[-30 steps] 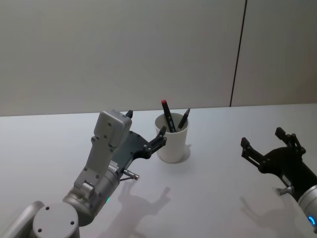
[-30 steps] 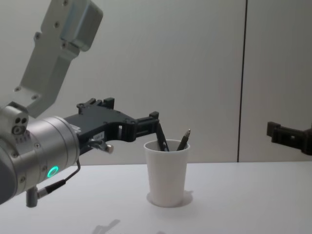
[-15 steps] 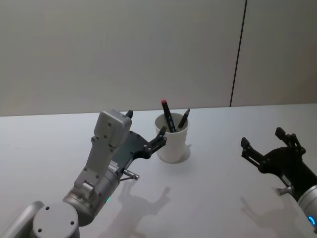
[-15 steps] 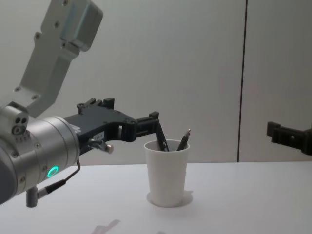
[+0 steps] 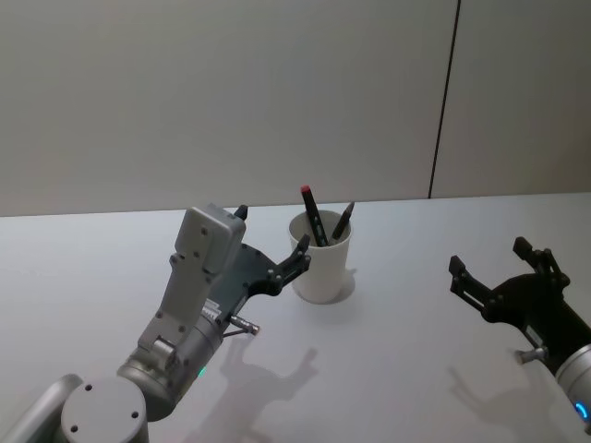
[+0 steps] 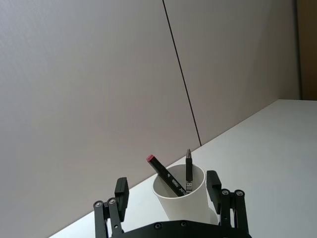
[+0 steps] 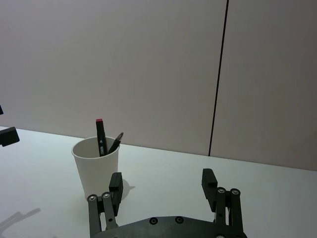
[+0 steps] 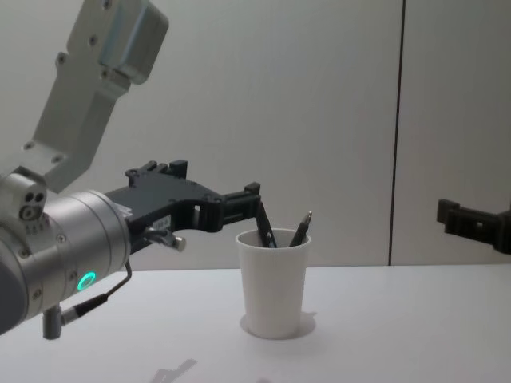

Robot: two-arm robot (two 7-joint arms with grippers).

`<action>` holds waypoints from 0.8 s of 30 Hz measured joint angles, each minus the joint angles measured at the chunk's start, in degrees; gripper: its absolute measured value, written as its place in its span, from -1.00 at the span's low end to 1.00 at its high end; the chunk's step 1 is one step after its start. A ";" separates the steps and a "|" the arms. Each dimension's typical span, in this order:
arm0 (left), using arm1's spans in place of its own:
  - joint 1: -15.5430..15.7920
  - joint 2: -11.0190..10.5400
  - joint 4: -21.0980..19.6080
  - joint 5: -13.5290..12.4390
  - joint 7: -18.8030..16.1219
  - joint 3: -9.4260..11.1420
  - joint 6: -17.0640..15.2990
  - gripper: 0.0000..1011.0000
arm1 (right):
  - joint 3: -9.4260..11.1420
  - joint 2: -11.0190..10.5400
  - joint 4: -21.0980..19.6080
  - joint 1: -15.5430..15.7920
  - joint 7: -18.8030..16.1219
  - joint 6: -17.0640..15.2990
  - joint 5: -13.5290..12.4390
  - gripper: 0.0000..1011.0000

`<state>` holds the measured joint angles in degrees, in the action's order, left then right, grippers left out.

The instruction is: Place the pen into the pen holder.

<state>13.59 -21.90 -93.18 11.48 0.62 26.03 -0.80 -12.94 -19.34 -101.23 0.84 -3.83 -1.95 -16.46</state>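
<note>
- Status on my screens: the cup stands upright on the white bench, towards the back and near the middle.
- Inside it I see a red-capped pen, leaning with its cap well above the rim, and a dark pen beside it, tip up and tilted the other way (both are fully in the cup, neither is on the bench).
- My left claw is released, fingers spread and nothing between them. It hangs just beside the cup on the cup's left, at about rim height in the chest view. I cannot tell whether the nearer fingertip touches the rim.
- From the left wrist, the cup sits straight ahead between the two spread fingers, both pens showing.
- My right claw is also released and empty, held above the bench well apart from the cup, off to the right.
- From the right wrist, the cup is farther off, ahead of one finger.
</note>
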 joint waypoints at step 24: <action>0.00 0.00 0.00 0.00 0.00 0.00 0.00 0.98 | 0.00 0.00 0.00 0.00 0.00 0.00 0.00 0.98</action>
<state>13.59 -21.89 -93.18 11.48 0.62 26.02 -0.79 -12.94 -19.34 -101.23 0.84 -3.82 -1.95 -16.46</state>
